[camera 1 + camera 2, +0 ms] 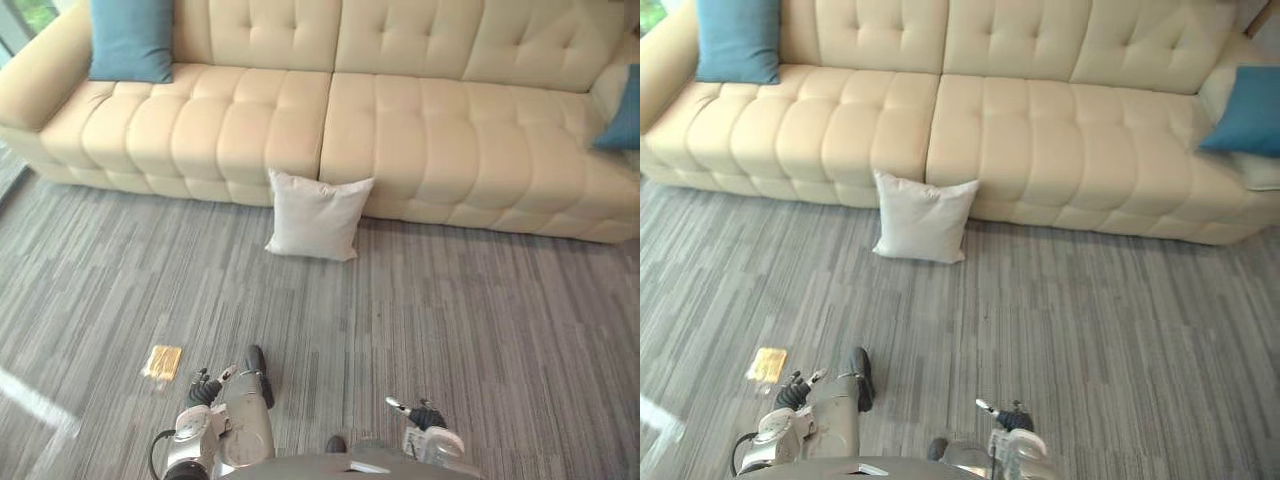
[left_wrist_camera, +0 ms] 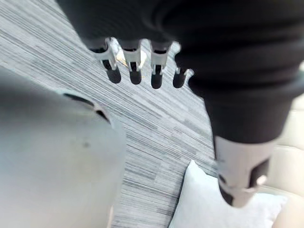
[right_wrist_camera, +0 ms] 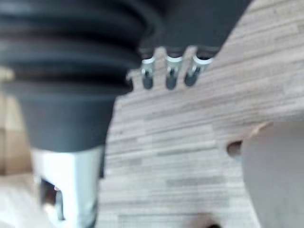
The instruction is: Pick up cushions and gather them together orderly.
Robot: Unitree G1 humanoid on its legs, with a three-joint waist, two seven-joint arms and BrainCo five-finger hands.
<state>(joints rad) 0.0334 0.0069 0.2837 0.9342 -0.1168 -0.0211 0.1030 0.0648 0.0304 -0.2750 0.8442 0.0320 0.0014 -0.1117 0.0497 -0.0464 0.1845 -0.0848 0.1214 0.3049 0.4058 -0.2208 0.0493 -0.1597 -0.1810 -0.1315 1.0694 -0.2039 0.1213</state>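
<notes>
Well ahead of left hand (image 1: 205, 389) and right hand (image 1: 421, 413): white cushion (image 1: 318, 215), propped on carpet (image 1: 480, 330) against sofa (image 1: 430, 130) front; blue cushion (image 1: 131, 38) on sofa seat, far ahead-left of left hand; second blue cushion (image 1: 1248, 112) far ahead-right of right hand; each hand empty, fingers loosely extended; yellow object (image 1: 162, 361) near left hand.

You face a cream tufted sofa (image 1: 400, 130) with two seat sections, spanning the far side. Grey striped carpet (image 1: 480, 320) runs up to its base. A window (image 1: 22, 18) shows past its left arm, daylit.
</notes>
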